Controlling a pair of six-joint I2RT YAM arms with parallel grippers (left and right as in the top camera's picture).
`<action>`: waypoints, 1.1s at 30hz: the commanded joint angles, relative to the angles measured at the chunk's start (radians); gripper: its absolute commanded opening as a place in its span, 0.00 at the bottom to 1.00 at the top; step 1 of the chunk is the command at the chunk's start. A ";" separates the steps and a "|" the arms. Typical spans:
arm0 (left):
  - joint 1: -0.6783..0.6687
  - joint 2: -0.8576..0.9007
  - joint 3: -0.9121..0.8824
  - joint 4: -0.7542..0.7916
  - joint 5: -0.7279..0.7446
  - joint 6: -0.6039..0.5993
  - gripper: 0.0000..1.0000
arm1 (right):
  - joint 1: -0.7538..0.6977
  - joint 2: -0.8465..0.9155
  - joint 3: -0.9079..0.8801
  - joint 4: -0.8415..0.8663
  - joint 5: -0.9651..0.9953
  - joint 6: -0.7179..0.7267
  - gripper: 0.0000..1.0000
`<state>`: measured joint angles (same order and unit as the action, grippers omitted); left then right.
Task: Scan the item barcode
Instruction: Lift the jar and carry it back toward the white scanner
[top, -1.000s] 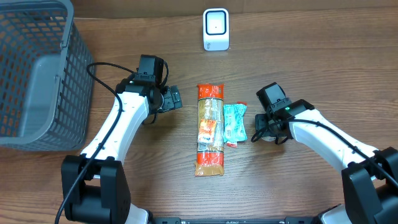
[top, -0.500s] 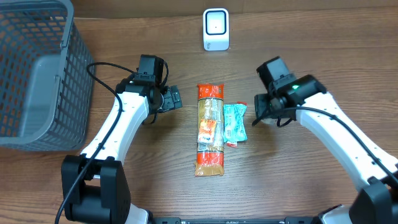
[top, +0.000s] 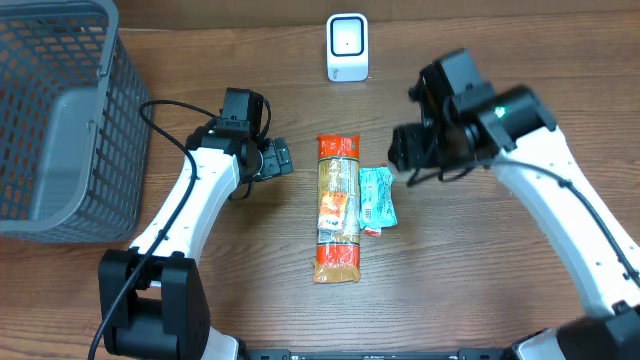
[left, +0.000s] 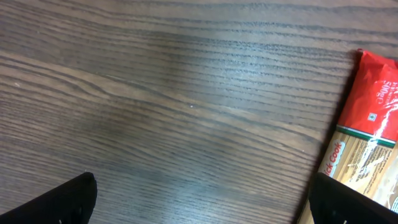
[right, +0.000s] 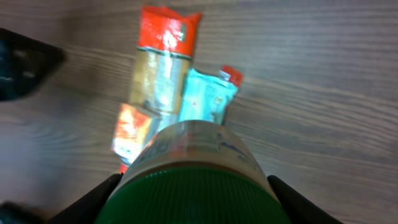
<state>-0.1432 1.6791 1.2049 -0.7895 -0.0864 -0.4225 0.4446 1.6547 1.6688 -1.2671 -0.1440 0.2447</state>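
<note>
Jar: green-lidded, off the surface, at 5 o'clock of scanner.
Right tool: pinching jar's sides.
Left tool: spread wide, empty.
Handling: probably rigid, smooth, slippery; best gripped on the sides, label uncovered.

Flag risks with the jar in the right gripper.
1. The right gripper holds the green-lidded jar close by the pasta packet and teal sachet; a slip could drop it on them.
2. Its barcode isn't visible, so it may reach the scanner facing the wrong way.
</note>
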 joint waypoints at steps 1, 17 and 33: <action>-0.001 -0.012 0.009 0.001 0.002 -0.004 1.00 | -0.002 0.116 0.229 -0.082 -0.037 -0.015 0.26; -0.001 -0.012 0.009 0.002 0.002 -0.004 1.00 | 0.004 0.216 0.218 0.266 0.133 0.023 0.19; -0.001 -0.012 0.009 0.001 0.002 -0.004 1.00 | 0.003 0.386 0.397 0.483 0.138 0.092 0.22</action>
<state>-0.1432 1.6791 1.2049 -0.7891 -0.0868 -0.4225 0.4465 1.9900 1.9678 -0.7815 -0.0113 0.3214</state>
